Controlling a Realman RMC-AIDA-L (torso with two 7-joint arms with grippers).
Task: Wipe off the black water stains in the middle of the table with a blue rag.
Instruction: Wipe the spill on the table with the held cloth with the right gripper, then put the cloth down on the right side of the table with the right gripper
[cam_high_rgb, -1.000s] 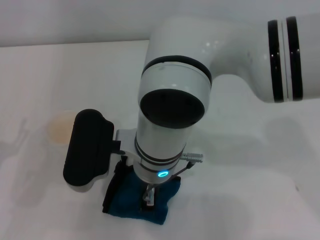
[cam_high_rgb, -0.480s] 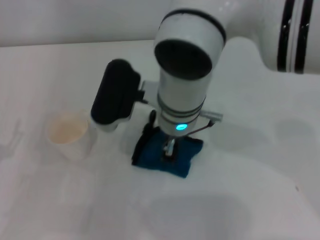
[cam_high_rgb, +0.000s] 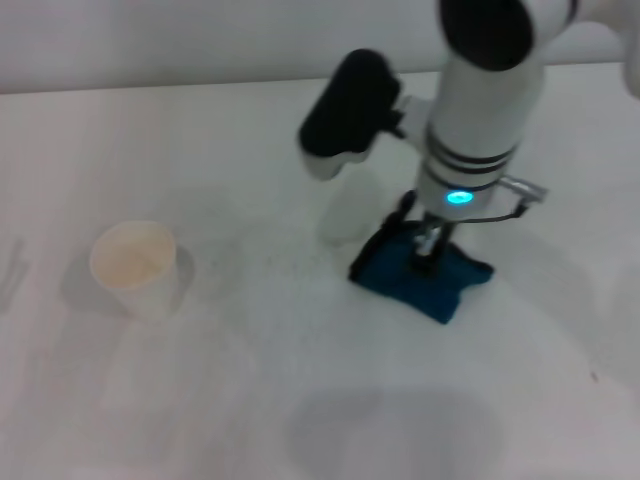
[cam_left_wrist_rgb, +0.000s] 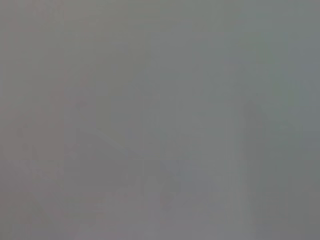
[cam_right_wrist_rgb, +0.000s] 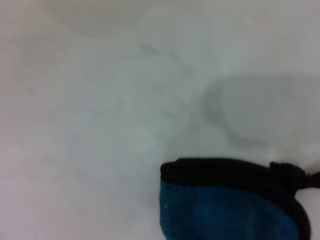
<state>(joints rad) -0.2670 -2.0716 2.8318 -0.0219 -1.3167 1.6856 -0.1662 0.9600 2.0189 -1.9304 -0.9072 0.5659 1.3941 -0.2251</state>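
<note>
My right hand (cam_high_rgb: 428, 252): pressed down onto the blue rag from above, toward the right side of the desk and nearer its far edge than its near one; my fingers appear clamped on a pinch of the cloth, though my own wrist hides most of them in the head view.
Blue rag (cam_high_rgb: 425, 278): lying bunched on the desk under my right hand, touching the surface; my right wrist view shows its black-edged border and the black loop at one corner (cam_right_wrist_rgb: 287, 176) flat against the white top.
Black water stains: none that I can find on the bare desk around the rag; only faint grey scuffs and a soft shadow there; if any blotch remains it would be under the cloth or under my arm, and I cannot tell which.
Desk (cam_high_rgb: 250, 400): white and matte, bare in front of the rag.
Cream cup (cam_high_rgb: 135, 268): upright, well apart from the rag, toward the left side of the desk; no part in this job.
My left hand: not visible in any view; its wrist camera gives only flat grey.
Progress: I judge the wiping largely done or in its last passes, since no dark mark is exposed; what is left is lifting the rag to confirm the spot beneath is clean.
</note>
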